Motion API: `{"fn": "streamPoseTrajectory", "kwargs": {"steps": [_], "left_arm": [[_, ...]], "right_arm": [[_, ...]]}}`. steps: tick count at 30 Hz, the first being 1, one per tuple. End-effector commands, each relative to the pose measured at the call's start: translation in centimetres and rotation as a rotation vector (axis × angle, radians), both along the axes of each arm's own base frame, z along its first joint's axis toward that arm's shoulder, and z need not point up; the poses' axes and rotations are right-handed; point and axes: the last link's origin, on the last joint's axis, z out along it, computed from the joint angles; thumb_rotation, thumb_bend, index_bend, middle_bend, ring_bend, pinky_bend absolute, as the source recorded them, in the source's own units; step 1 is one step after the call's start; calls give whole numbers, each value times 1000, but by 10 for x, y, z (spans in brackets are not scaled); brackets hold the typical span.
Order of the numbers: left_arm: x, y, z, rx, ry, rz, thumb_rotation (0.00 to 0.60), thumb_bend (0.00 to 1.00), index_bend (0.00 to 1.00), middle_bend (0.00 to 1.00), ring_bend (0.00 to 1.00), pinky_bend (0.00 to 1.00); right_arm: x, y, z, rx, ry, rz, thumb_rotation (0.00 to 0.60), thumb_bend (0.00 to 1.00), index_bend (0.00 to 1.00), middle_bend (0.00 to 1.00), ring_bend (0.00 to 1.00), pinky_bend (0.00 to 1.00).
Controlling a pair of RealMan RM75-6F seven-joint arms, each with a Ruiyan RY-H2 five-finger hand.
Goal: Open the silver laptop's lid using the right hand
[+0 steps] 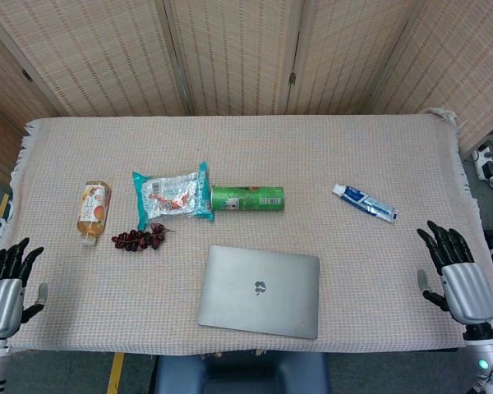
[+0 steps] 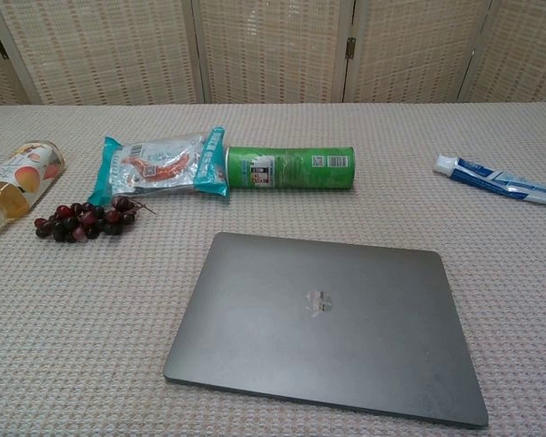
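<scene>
From the head view, the right hand hovers at the table's right edge, fingers spread, holding nothing. The left hand, likewise spread and empty, hovers at the left edge, partly cut off. The laptop lies closed near the front edge.

From the chest view, neither hand shows; the laptop fills the foreground, lid down.

both the left hand and right hand seemingly hover, fingers spread.
</scene>
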Motion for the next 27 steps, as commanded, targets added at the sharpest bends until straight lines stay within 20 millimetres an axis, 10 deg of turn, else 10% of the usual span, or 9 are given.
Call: {"fn": "streamPoseTrajectory", "kwargs": {"steps": [1,16,27], "left_arm": [[0,0,0,1,1,0,600,546,171,54,9,0],[0,-5,1,0,-6,-3,600,545,171,54,9,0],[3,-9,0,-18,2,-22,600,546,171,54,9,0]], "right_arm": [[0,0,0,0,-3,5,600,595,0,0,0,0],[13,1,-15,83,-10,92,600,596,0,0,0,0],[56,-10,-77,383,32,292,600,588,0,0,0,0]]}}
